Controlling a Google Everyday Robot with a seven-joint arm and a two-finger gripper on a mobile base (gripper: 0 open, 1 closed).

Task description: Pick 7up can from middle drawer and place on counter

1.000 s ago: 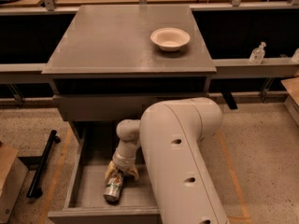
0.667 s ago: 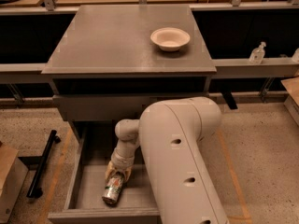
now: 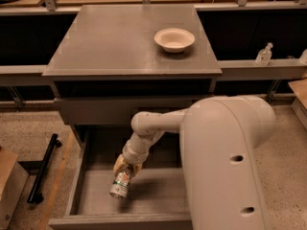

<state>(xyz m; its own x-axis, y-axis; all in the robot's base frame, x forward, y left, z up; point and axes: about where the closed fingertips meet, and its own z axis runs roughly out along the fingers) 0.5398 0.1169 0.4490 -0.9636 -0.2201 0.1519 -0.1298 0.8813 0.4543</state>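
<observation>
Far left, at the bottom edge, we have the corner of a cardboard box point(image 3: 5, 186) on the speckled floor point(image 3: 29, 131). Just beside it a black bar point(image 3: 43, 169) lies on the ground, running from near the box up toward the cabinet.

Next comes the drawer point(image 3: 76, 181), pulled wide open, its low left wall and flat grey bottom in plain sight. And there is the can point(image 3: 119, 185), inside the drawer toward its left half, tilted, top end up and leaning right, with green and red marks on its pale side. Its shadow falls on the drawer bottom to the right. We cannot tell if its lower end touches the bottom or hangs just clear of it.

The gripper point(image 3: 123, 170) is down in the drawer too, right on the can's upper end, fingers clasped around it.

Above, a plain grey drawer front point(image 3: 110, 110) sits closed, and over that lies the counter point(image 3: 110, 37), flat and grey. Toward its right side stands a white bowl point(image 3: 174, 39), upright, well apart from the can.

Moving right, the big pale arm point(image 3: 225, 166) fills the foreground, reaching left and down into the drawer. Far right, a small clear bottle point(image 3: 263, 54) stands on a ledge beside the cabinet.
</observation>
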